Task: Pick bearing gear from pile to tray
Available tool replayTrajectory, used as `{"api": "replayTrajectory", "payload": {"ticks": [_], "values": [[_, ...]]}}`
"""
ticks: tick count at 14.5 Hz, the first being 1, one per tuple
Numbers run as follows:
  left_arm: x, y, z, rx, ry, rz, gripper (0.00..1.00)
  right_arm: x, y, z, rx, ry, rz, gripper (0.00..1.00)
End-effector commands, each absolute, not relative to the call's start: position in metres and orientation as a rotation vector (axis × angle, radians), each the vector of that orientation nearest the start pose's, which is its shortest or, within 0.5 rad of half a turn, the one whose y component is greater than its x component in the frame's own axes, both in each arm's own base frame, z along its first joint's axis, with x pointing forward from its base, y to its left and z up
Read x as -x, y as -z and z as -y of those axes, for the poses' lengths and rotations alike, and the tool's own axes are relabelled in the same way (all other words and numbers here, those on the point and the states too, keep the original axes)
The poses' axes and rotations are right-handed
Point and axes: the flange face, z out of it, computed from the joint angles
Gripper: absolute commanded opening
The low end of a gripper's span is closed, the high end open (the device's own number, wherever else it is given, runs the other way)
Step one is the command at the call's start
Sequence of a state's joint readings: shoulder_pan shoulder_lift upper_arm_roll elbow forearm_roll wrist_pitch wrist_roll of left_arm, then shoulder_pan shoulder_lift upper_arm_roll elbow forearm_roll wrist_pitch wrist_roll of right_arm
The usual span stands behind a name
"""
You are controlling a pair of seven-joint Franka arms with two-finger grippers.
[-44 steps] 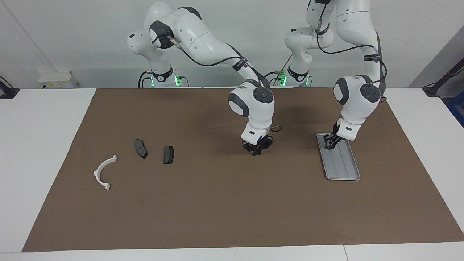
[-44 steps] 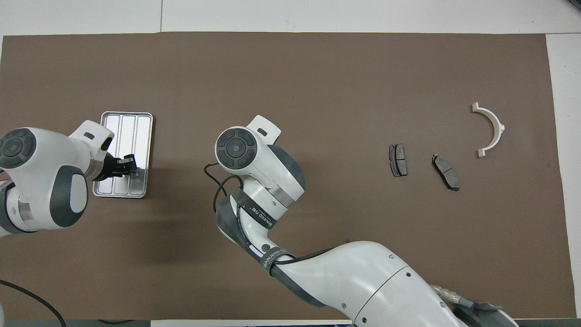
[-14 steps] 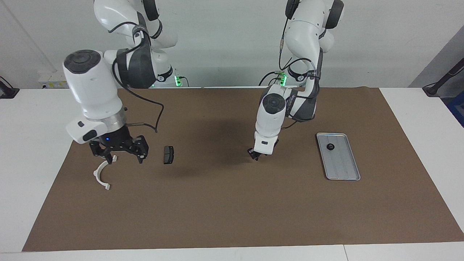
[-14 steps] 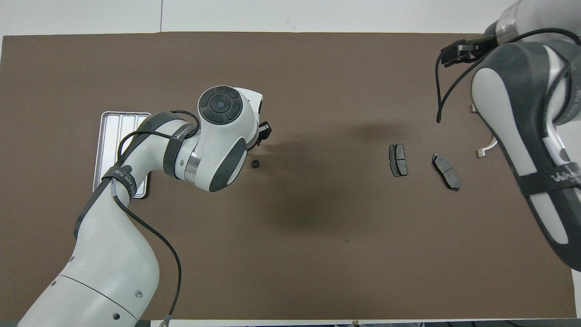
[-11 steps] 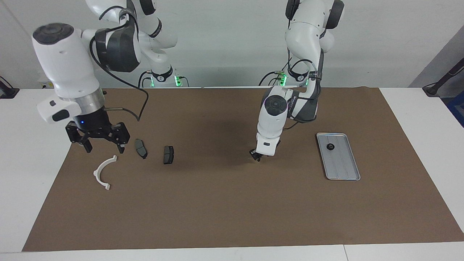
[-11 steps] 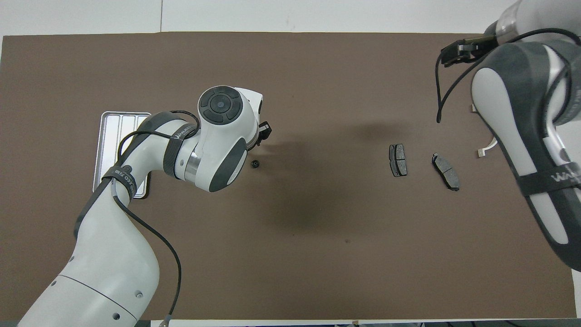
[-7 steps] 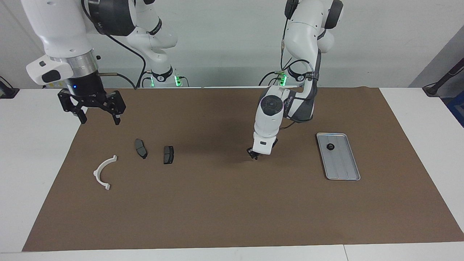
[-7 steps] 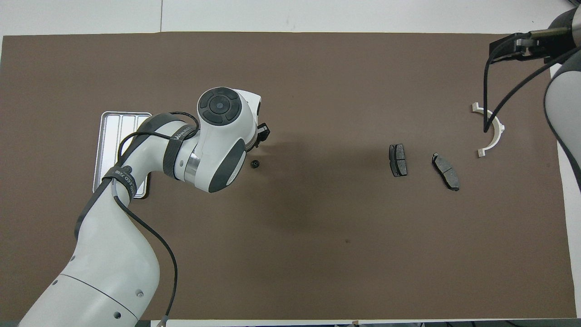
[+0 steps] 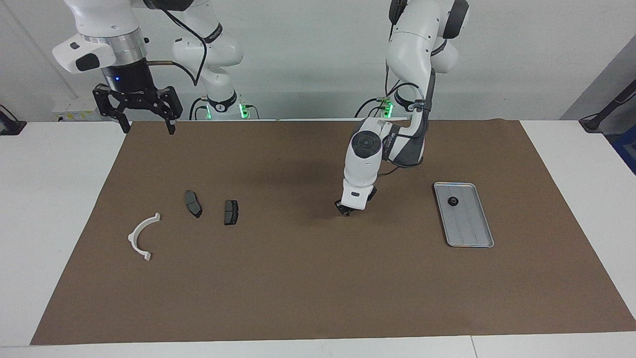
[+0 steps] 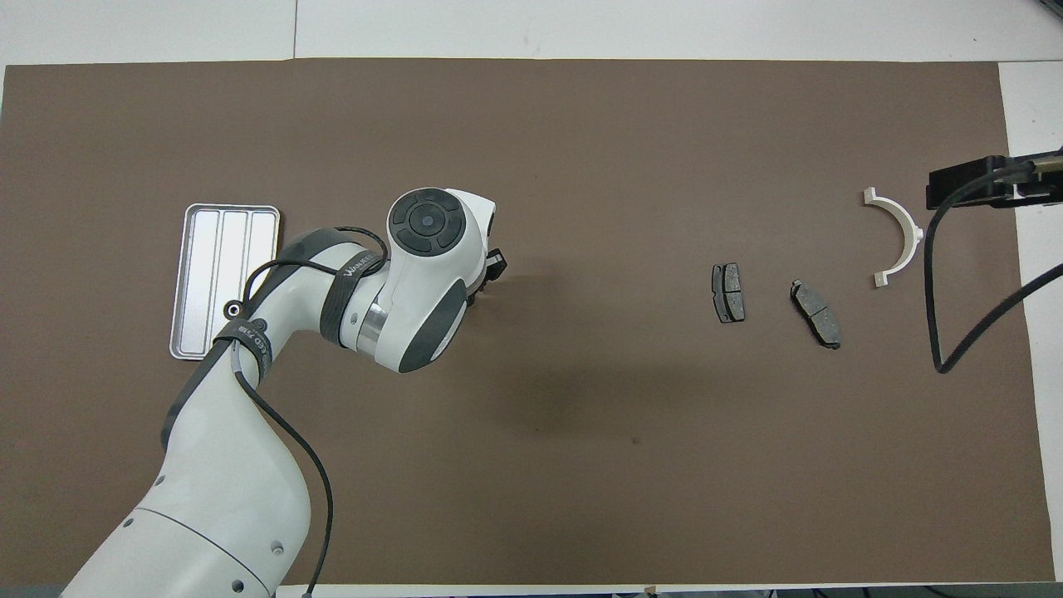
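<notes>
Left gripper (image 9: 344, 210) is low over the middle of the mat (image 9: 318, 288). We cannot tell whether it is parted or clenched, or whether it has anything in it: its own wrist hides the spot from above. Right gripper (image 9: 147, 128) waits high over the mat's corner at its own arm's end, jaws spread wide and empty.

One gear (image 9: 452, 201) lies in the tray (image 9: 472, 233), at the end nearer the robots. We judge the risks as follows: a small round part can squirt or roll from an off-centre pinch, and a careless release over the tray could knock this gear.

The gear is round and lies flat, so we see no long axis; its bore seems to point up. The tray's length runs away from the robots.
</notes>
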State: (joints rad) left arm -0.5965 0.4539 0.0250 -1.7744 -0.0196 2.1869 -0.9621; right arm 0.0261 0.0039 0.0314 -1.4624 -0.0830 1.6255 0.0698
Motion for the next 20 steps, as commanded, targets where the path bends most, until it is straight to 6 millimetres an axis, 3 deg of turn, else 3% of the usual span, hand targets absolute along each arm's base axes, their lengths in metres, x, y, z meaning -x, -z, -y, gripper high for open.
{"api": "replayTrajectory", "payload": {"ticks": [1,7,10,13,16,18,20], "values": [[-0.536,-0.305,0.352,3.052,-0.011,0.633,0.55,-0.561,-0.672,0.0,3.184,0.28,-0.016,1.0],[-0.529,-0.301,0.353,3.055,0.001,0.656,0.52,-0.545,-0.665,0.011,3.149,0.121,-0.059,1.0],[-0.529,-0.301,0.353,3.052,-0.004,0.656,0.37,-0.543,-0.667,0.012,3.15,0.109,-0.054,1.0],[-0.526,-0.299,0.355,3.05,-0.009,0.646,0.34,-0.539,-0.665,0.011,3.15,0.07,-0.052,1.0],[-0.523,-0.299,0.354,3.044,-0.016,0.654,0.02,-0.532,-0.66,0.011,3.151,0.036,-0.054,1.0],[-0.525,-0.301,0.352,3.028,-0.034,0.66,0.0,-0.53,-0.659,0.008,3.153,0.012,-0.047,1.0],[-0.537,-0.321,0.345,2.997,-0.072,0.68,0.0,-0.53,-0.659,0.008,3.153,0.01,-0.05,1.0]]}}
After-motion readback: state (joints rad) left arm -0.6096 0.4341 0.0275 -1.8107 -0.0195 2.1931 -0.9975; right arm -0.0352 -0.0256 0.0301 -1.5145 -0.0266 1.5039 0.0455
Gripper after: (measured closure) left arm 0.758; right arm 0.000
